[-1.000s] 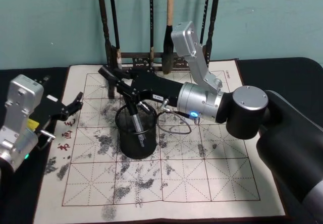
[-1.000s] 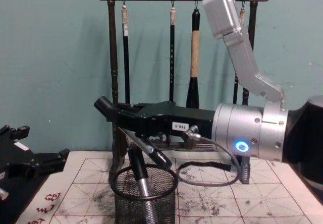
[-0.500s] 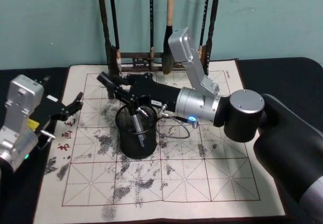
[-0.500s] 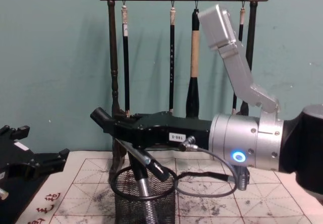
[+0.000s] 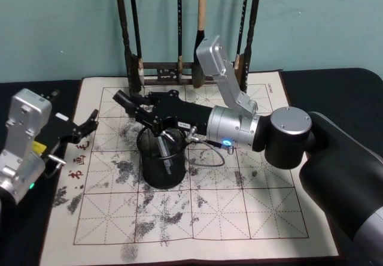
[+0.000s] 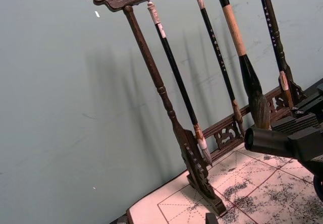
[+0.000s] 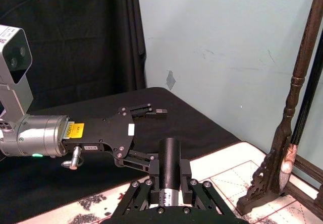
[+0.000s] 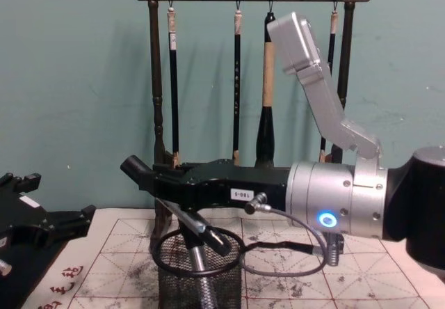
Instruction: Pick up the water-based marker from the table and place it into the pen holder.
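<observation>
The water-based marker (image 5: 124, 98) is black with a grey lower part and stands tilted, its top toward my left. My right gripper (image 5: 148, 114) is shut on its upper part, directly above the pen holder (image 5: 157, 171), a round black mesh cup in the middle of the mat. The marker's lower end reaches inside the cup's rim (image 8: 198, 266). The right wrist view shows the marker (image 7: 169, 163) clamped between the fingers. My left gripper (image 5: 90, 123) rests open and holds nothing at the mat's left edge.
A tall dark wooden brush rack (image 5: 179, 68) with several hanging brushes stands at the back of the mat. The gridded, ink-stained calligraphy mat (image 5: 239, 206) lies on black cloth. A cable loop (image 5: 206, 153) hangs beside the cup.
My right gripper has sunk and shifted a little to the left with the marker, which now tilts more and reaches deeper into the cup. The left arm has not moved.
</observation>
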